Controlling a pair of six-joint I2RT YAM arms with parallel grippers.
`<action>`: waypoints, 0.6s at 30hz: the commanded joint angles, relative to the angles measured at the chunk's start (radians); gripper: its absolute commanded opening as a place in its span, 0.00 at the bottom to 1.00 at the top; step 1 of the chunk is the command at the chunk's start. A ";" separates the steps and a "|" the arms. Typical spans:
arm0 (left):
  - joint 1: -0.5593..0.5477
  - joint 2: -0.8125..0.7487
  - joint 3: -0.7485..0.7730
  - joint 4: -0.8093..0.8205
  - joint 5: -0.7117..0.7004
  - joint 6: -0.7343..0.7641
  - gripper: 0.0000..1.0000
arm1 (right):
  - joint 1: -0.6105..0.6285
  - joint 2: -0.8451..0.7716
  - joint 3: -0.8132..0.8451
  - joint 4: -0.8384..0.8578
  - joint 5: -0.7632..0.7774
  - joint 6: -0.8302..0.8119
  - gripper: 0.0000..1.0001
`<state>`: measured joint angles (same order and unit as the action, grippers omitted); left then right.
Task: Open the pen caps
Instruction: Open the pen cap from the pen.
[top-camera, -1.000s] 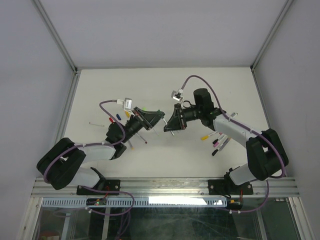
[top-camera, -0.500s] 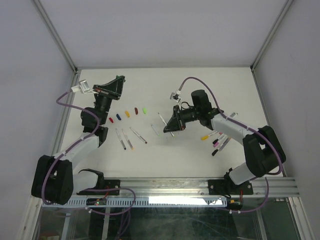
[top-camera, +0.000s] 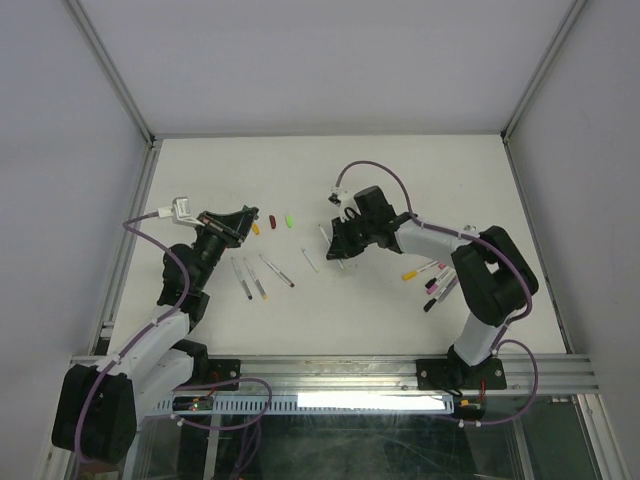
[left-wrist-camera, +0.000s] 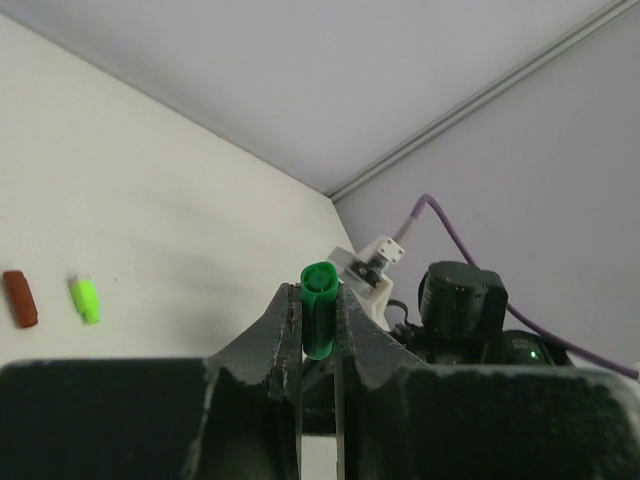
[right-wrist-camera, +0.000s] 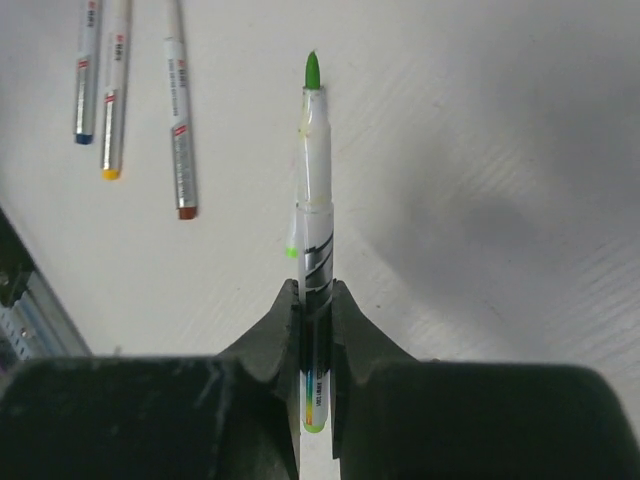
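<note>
Pen caps first: a dark green cap (left-wrist-camera: 319, 322) is clamped between the fingers of the left end effector (left-wrist-camera: 318, 296), held off the surface (left-wrist-camera: 150, 190). Its long axis runs in line with the fingers, and its round end pokes out just past the fingertips. A maroon cap (left-wrist-camera: 19, 298) and a light green cap (left-wrist-camera: 86, 299) lie flat on the surface side by side, roughly parallel. In the top view an orange-yellow cap (top-camera: 255, 227) lies beside them, near the left end effector.

The right end effector (right-wrist-camera: 315, 292) is closed on an uncapped pen (right-wrist-camera: 316, 190). The barrel lies in line with the fingers, and the green tip points straight away from them above the surface. Three bare pens (right-wrist-camera: 113, 90) lie side by side nearby, tipped blue, yellow and red-brown. A cluster of capped pens (top-camera: 432, 279) lies on the right of the surface.
</note>
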<state>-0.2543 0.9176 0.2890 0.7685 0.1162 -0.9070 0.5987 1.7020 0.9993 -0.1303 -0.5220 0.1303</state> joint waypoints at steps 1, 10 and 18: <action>0.002 -0.088 -0.033 -0.089 0.069 -0.022 0.00 | 0.033 0.045 0.068 -0.021 0.156 0.050 0.08; 0.002 -0.145 -0.067 -0.138 0.081 -0.018 0.00 | 0.067 0.115 0.111 -0.064 0.270 0.076 0.20; 0.003 -0.139 -0.070 -0.143 0.091 -0.029 0.00 | 0.072 0.141 0.136 -0.100 0.291 0.066 0.28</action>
<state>-0.2543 0.7860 0.2287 0.6052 0.1856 -0.9283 0.6647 1.8290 1.0859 -0.2214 -0.2634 0.1944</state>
